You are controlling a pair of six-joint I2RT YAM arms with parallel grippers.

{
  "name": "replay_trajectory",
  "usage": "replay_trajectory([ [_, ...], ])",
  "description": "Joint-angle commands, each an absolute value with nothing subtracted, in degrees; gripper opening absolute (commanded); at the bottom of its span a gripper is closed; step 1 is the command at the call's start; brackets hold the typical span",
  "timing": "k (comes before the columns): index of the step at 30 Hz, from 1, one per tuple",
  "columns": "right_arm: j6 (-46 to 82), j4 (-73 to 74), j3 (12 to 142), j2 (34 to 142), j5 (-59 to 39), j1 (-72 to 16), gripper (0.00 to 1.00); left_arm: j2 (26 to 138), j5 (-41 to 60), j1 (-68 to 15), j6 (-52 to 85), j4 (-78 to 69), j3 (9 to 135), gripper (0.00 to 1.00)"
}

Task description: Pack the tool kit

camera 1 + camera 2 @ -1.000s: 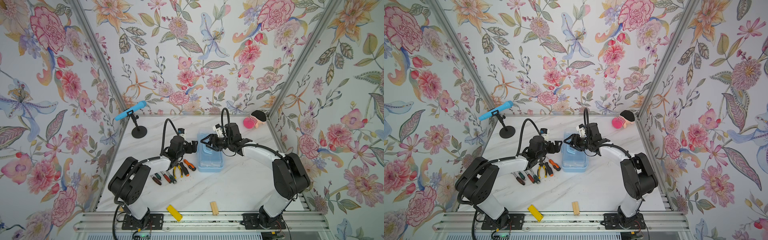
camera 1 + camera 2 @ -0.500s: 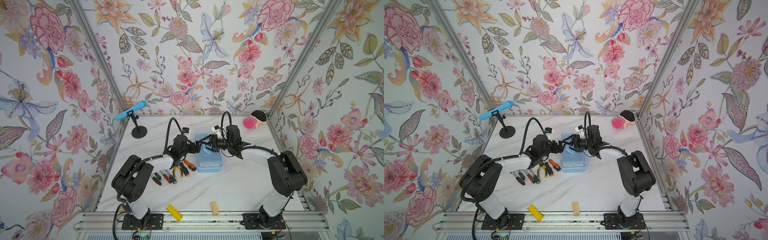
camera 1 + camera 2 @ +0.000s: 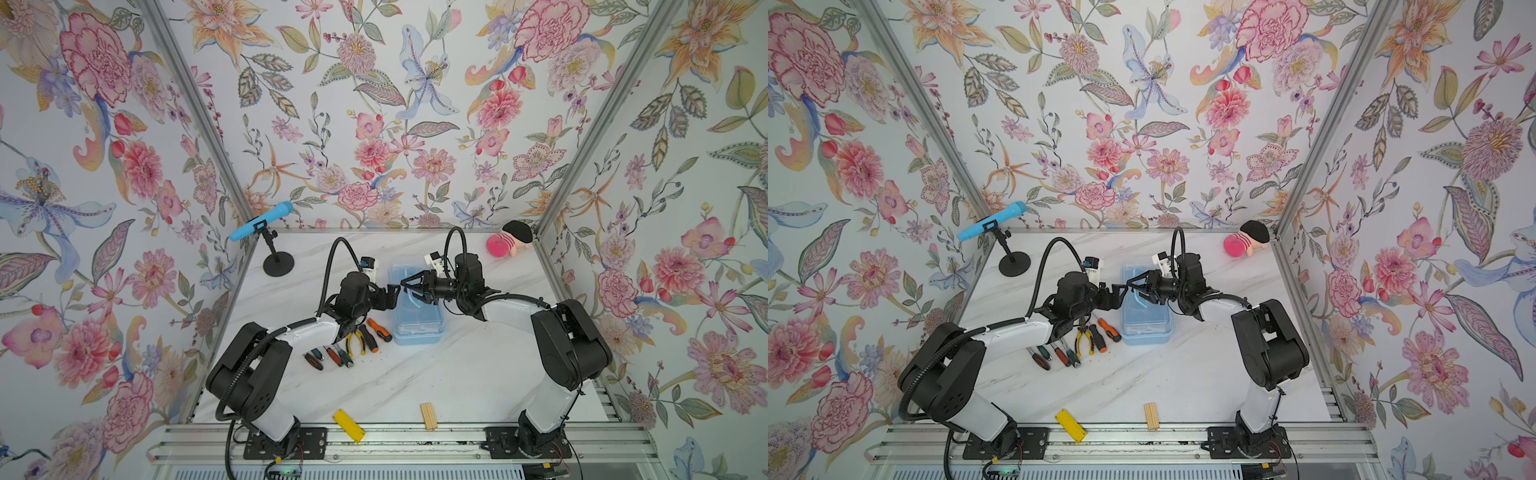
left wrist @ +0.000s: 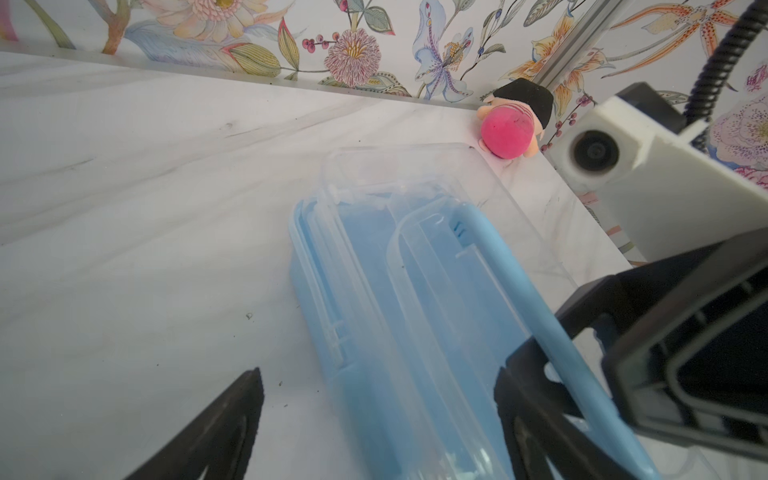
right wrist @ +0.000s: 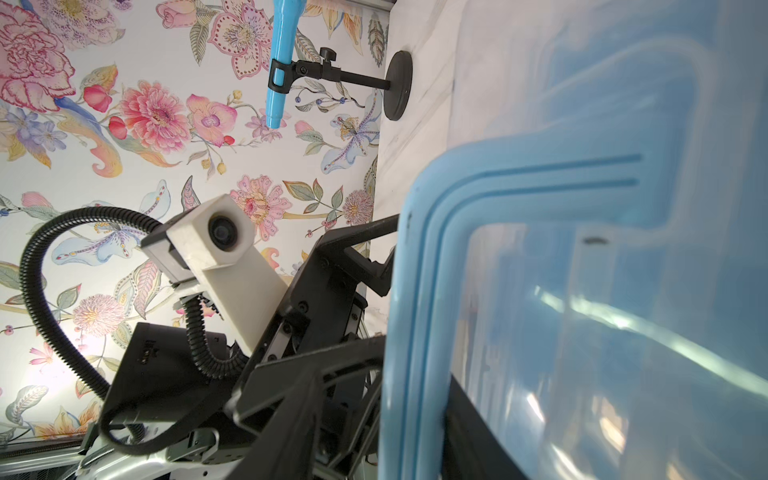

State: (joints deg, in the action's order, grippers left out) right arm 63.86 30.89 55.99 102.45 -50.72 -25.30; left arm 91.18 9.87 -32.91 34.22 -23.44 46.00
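Jaws of the left gripper point(image 3: 392, 293) stood wide apart and held nothing; in the left wrist view one finger hung over bare marble beside the box and the other over its clear lid. The right gripper point(image 3: 409, 289) had its jaws narrowed onto the blue handle point(image 5: 415, 291), a finger on each side of it but not yet closed tight, with the handle raised off the lid. The two grippers met nearly tip to tip above the left long edge of the tool kit box point(image 3: 417, 324).

The box sat closed on the table point(image 3: 415, 382), at mid-width and nearer the back wall than the front. Against its left side lay the screwdrivers point(image 3: 376, 330) and the yellow-handled pliers point(image 3: 353, 340), in a row slanting away under the left forearm.

Open marble ran from the box's front edge to the front rail. There a yellow block point(image 3: 349, 419) overhung the table's lip, with a wooden block point(image 3: 428, 415) near it. To the right, bare surface reached the side wall. A microphone stand point(image 3: 278, 266) and a plush toy point(image 3: 509, 243) occupied the back corners.

A small embossed mark on the left arm's housing point(image 5: 145, 357) was too blurred to read.
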Motion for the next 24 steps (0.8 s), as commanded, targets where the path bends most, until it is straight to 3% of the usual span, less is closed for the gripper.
replay_trajectory([
  [1, 64.64, 38.72, 53.53, 104.98, -51.39, -25.03, 0.12, 90.0, 8.89, -32.62, 33.13, -21.8, 43.41, 0.91],
  [2, 65.32, 39.99, 53.18, 105.24, -51.49, -24.83, 0.0, 88.39, 8.96, -32.59, 33.33, -21.86, 43.05, 0.91],
  [10, 72.84, 54.39, 47.98, 105.56, -53.44, -21.88, 0.0, 86.71, 9.38, -32.52, 34.52, -23.0, 41.28, 0.91],
  [20, 92.65, 88.83, 44.65, 113.42, -59.1, -15.95, 0.0, 86.4, 13.48, -32.52, 38.08, -26.55, 40.65, 0.91],
  [24, 93.05, 90.83, 44.51, 115.34, -60.83, -14.68, 0.0, 85.97, 17.84, -32.37, 41.93, -30.27, 40.31, 0.92],
])
